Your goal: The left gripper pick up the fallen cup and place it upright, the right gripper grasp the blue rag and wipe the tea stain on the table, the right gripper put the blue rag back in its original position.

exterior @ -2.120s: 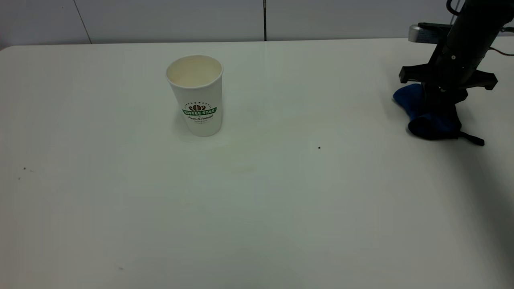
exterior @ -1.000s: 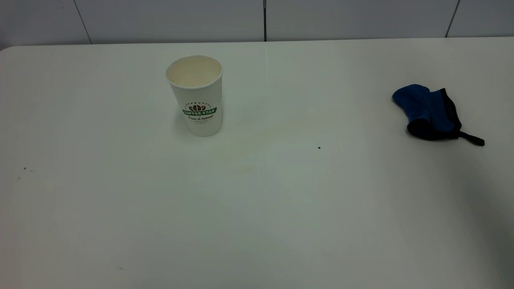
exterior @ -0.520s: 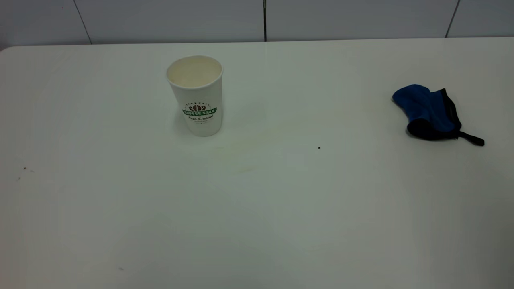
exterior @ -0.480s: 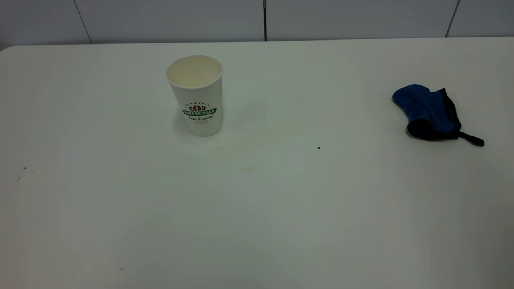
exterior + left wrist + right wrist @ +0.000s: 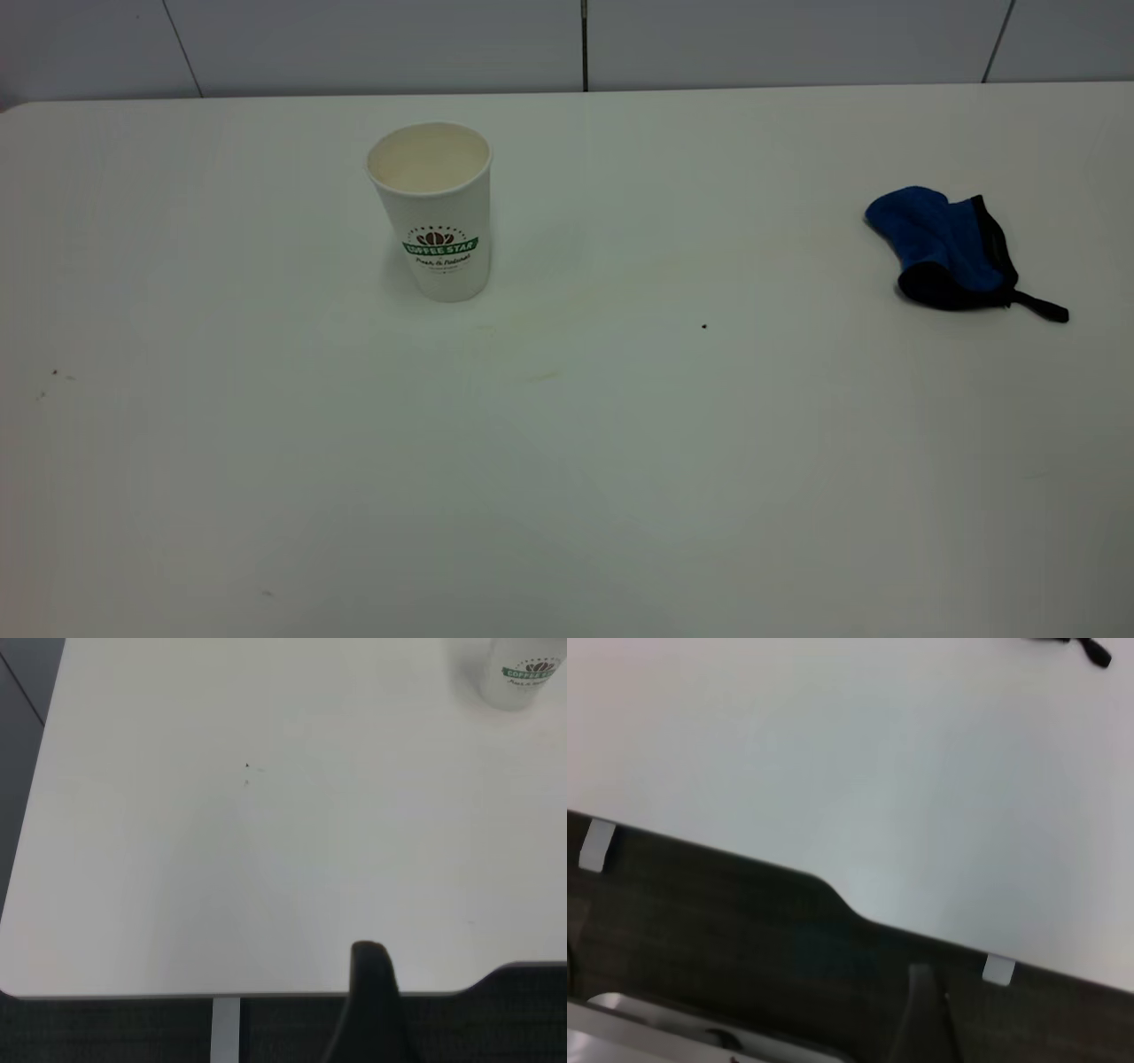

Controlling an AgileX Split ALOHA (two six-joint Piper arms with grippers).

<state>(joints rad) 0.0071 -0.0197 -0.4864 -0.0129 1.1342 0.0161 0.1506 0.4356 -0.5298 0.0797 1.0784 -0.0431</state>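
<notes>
The cup (image 5: 431, 209) stands upright near ten o'clock on the surface (image 5: 567, 496), the blue rag (image 5: 948, 248) lies crumpled and released toward three o'clock, seemingly returned there after wiping, and whether either pincer is apart or together I cannot tell.

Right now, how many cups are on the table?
1. The cup stands upright on the table, left of centre toward the far edge, well apart from the blue rag at the right. Nothing in view could hide another.
</notes>
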